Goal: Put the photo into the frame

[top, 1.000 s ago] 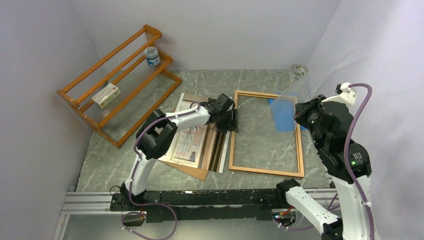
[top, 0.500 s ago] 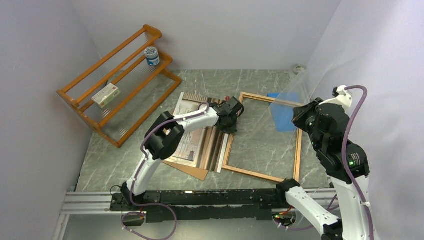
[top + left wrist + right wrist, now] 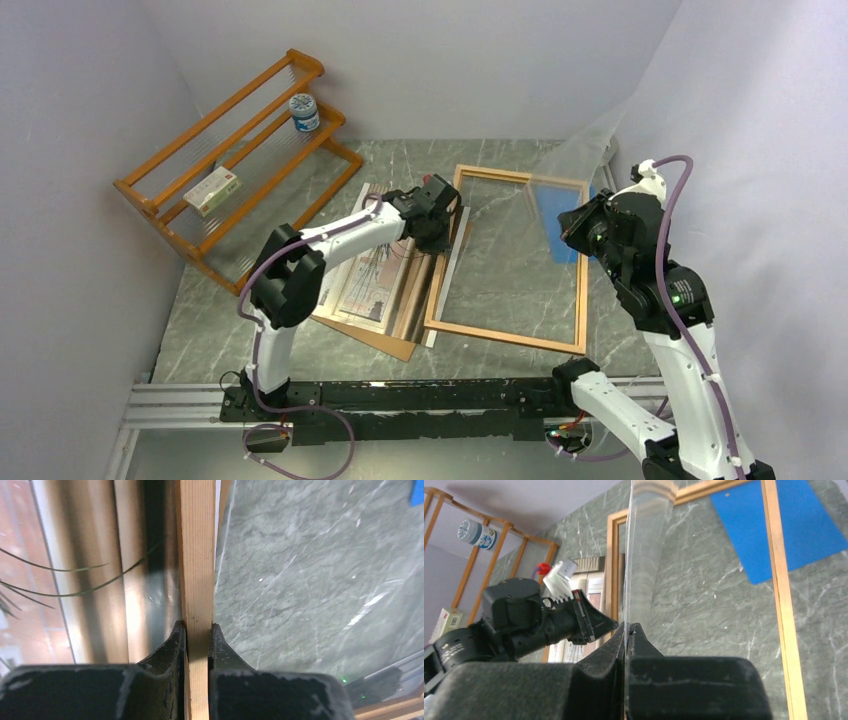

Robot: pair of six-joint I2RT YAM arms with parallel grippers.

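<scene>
One close-up: left tool (image 3: 197, 628) astride frame (image 3: 197, 555)

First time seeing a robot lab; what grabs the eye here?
The big wooden frame draws the eye: the left gripper pinches its left rail, while the right gripper holds a clear pane in the air over its right side. The photo lies left of it on a brown board.

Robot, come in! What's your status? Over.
Left claw shut on frame rail. Right claw shut on clear pane. Photo beside frame, not in. Blue sheet under frame.
</scene>
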